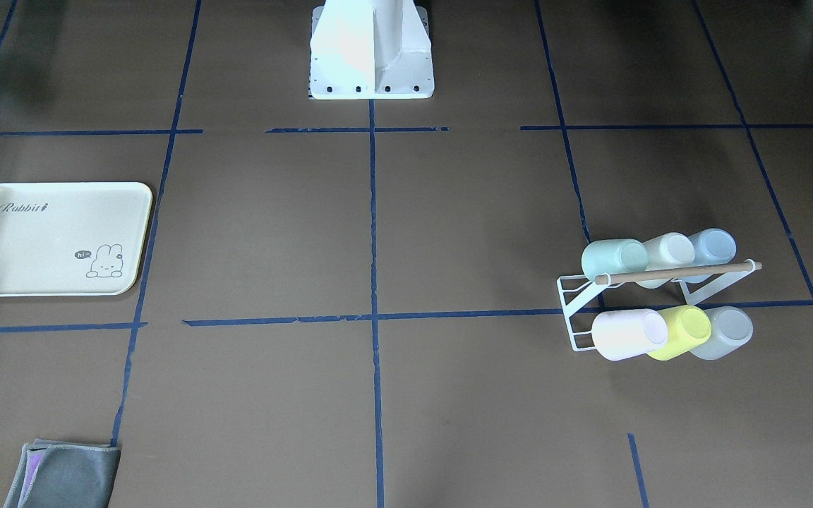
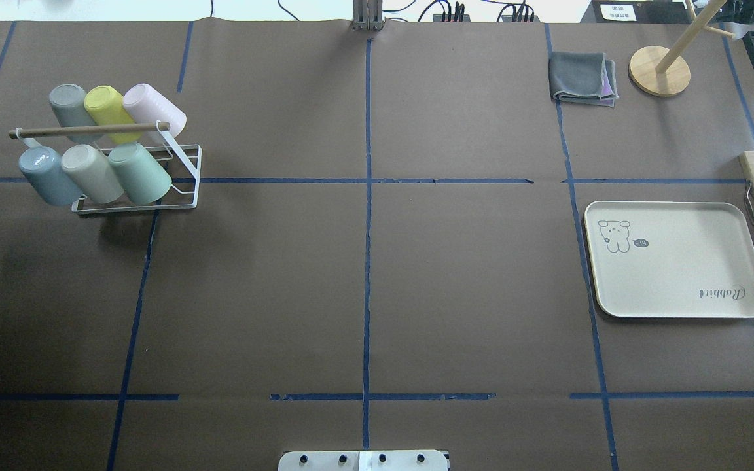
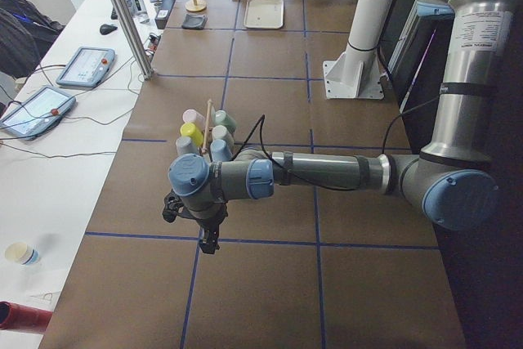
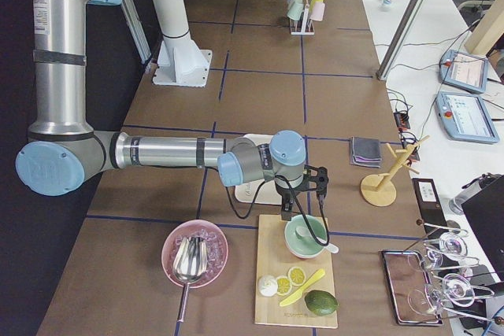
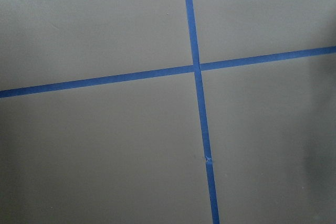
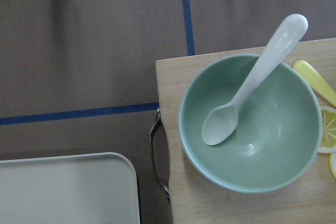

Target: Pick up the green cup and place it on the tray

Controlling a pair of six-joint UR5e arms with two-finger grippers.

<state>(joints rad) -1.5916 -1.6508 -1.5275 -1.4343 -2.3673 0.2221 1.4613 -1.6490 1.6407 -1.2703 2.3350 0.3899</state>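
Observation:
The pale mint green cup [image 1: 615, 259] lies on its side on the upper row of a white wire rack [image 1: 576, 310], at the row's inner end [image 2: 140, 173]. The cream Rabbit tray [image 1: 39, 243] lies flat at the opposite end of the table [image 2: 678, 275], with nothing on it. My left gripper [image 3: 209, 239] hangs over bare table beyond the rack's end. Over the wooden board past the tray hangs my right gripper [image 4: 303, 198]. Neither wrist view shows fingers, so I cannot tell whether either is open or shut.
The rack also holds pink, yellow-green, cream, blue and grey cups [image 2: 102, 108]. A wooden board [image 6: 210, 203] with a green bowl [image 6: 251, 124] and white spoon sits beside the tray's corner [image 6: 68, 187]. A folded grey cloth [image 2: 581, 78] and a wooden stand [image 2: 660, 70] are nearby.

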